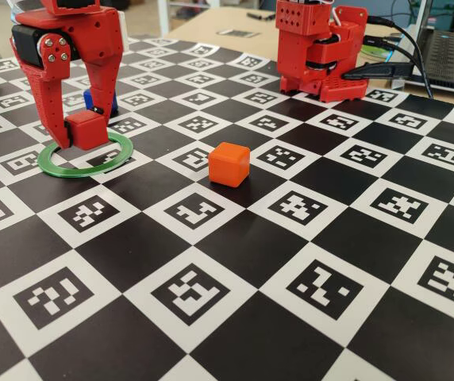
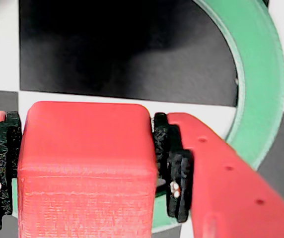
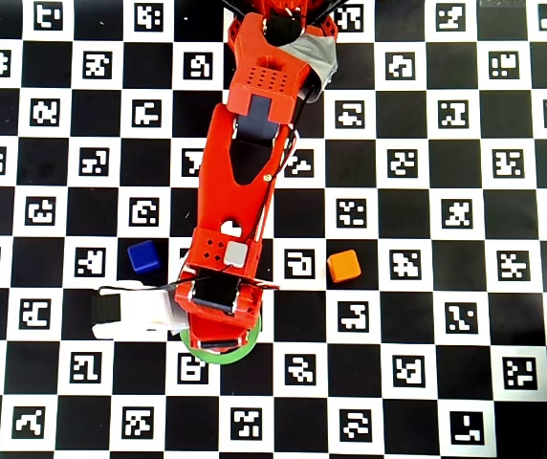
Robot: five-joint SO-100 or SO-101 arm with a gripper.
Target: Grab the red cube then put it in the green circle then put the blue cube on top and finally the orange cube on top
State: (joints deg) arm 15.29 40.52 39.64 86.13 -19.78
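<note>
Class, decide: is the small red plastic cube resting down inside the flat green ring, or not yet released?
Not yet released: the small red plastic cube sits clamped in the tool over the flat green ring. Whether it touches the mat, cannot tell.

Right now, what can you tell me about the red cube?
The red cube is a small matte block, plastic by the look of it, with rounded edges and faint layered lines on its side in the wrist view. It sits upright, clamped between the black pads of the gripper, over the green ring. Whether it already rests on the checkered mat cannot be told.
</note>
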